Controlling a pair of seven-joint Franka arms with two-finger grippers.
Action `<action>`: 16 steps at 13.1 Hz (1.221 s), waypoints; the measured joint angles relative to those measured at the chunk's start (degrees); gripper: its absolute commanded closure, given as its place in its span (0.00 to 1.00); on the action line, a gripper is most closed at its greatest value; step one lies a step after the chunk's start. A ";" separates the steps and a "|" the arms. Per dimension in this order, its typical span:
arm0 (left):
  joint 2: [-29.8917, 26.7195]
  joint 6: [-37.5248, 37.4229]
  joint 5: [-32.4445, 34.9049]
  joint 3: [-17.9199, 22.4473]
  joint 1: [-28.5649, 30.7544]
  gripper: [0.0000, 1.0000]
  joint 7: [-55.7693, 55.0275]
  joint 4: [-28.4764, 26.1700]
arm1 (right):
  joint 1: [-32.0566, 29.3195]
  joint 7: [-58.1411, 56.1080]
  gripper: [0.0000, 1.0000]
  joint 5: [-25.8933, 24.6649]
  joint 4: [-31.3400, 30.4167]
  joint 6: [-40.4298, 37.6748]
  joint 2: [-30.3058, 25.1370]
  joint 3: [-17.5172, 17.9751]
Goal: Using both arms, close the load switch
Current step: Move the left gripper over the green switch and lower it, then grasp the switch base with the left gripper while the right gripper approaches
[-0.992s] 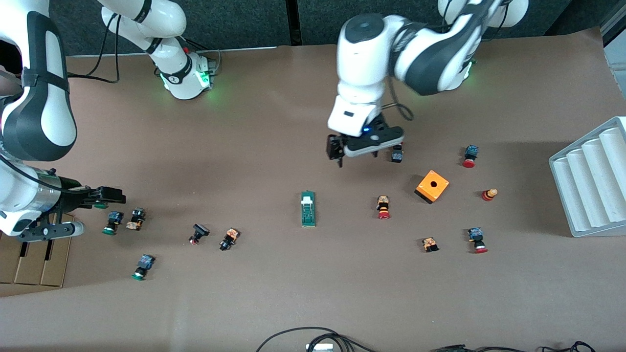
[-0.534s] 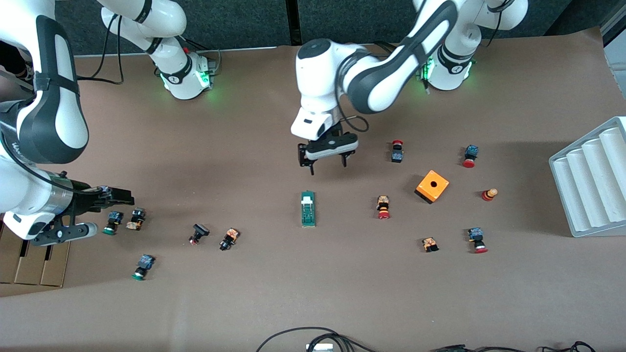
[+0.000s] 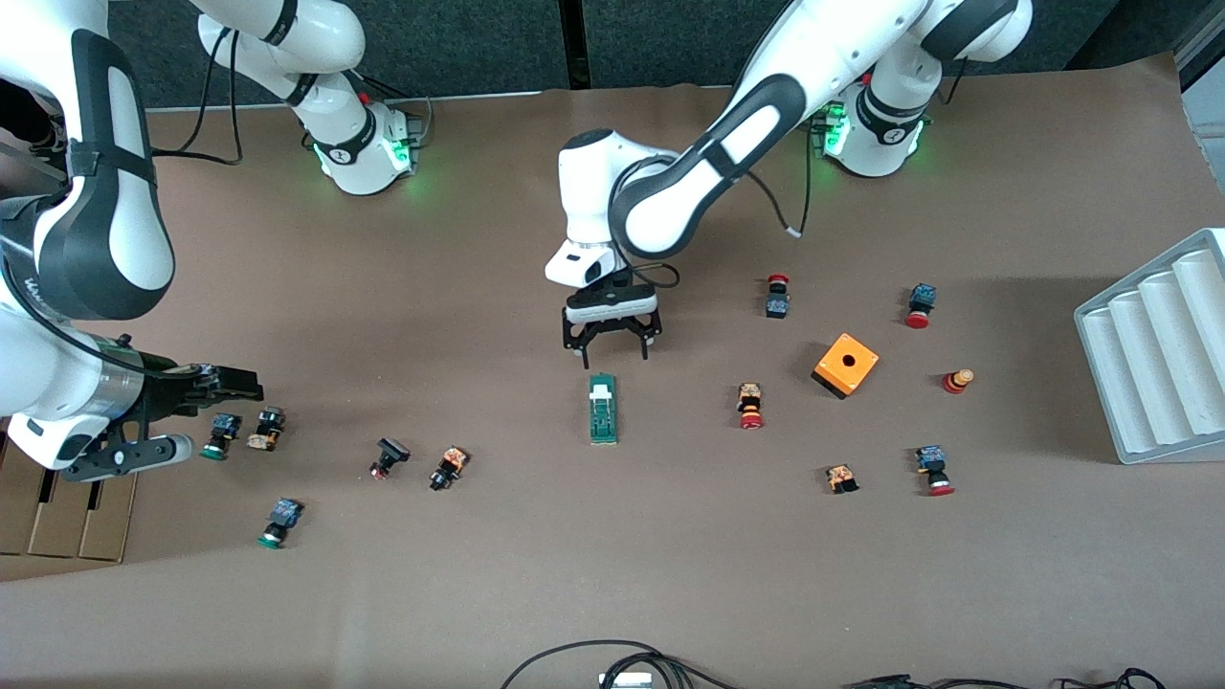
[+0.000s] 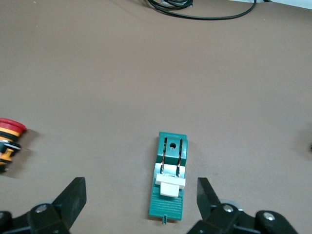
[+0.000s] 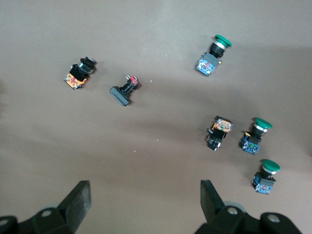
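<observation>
The load switch (image 3: 603, 409) lies flat mid-table, a narrow dark-green block with its white piece toward the robots' bases. My left gripper (image 3: 613, 358) hangs open just over that white end. In the left wrist view the load switch (image 4: 168, 201) shows below and between the spread fingers (image 4: 73, 195), untouched, and my left gripper (image 4: 140, 189) holds nothing. My right gripper (image 3: 235, 385) is open and empty at the right arm's end of the table, beside several small push buttons (image 3: 222, 428). My right gripper (image 5: 145, 191) has only bare table between its fingers.
An orange box with a hole (image 3: 846, 365) and several red-capped buttons (image 3: 750, 406) lie toward the left arm's end. A white ridged tray (image 3: 1156, 354) stands at that table edge. Green-capped buttons (image 5: 256, 133), cardboard (image 3: 67, 517) and cables (image 3: 612, 660) ring the rest.
The left arm swung toward the right arm's end and came down, bringing its open gripper over the load switch's white end. The right gripper crept slightly toward the buttons, then held.
</observation>
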 measured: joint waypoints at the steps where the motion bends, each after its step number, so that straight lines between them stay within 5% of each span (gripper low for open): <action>1: 1.30 0.05 2.90 -0.01 -0.74 0.01 -2.38 0.00 | 0.02 -0.72 0.00 0.00 0.00 0.01 0.00 0.02; 6: 6.84 -0.06 18.79 0.19 -2.29 0.00 -8.86 -0.01 | 0.25 -2.48 0.00 0.00 0.00 0.04 0.12 0.06; 10: 8.97 -2.72 22.74 0.38 -4.20 0.00 -17.48 0.21 | 0.59 -2.68 0.00 0.01 0.00 0.04 0.30 0.09; 16: 13.24 -4.29 37.07 3.51 -6.30 0.09 -28.29 0.73 | 3.52 -8.76 0.00 0.04 0.35 0.33 0.47 0.25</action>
